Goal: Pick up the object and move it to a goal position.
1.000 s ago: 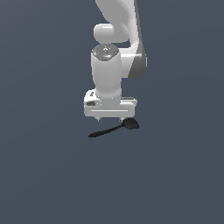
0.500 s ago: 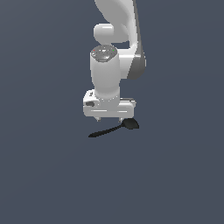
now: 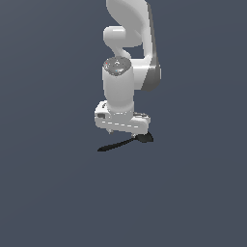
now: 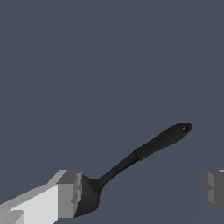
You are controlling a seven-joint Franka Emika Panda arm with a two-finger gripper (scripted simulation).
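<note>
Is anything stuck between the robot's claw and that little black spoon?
No, nothing visible is in the way. The gripper is open right over the black spoon, with bare floor around it. One finger sits at the spoon's wide end; the other is off to the side.

Glossy white rounded arm [image 3: 126,53] with dark grey joint bands and a grey cap. Boxy white gripper [image 3: 123,131] body; blocky grey fingertips [image 4: 70,194] on white fingers.

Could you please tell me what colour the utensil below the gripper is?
The utensil is plain black, clearest in the wrist view.
</note>
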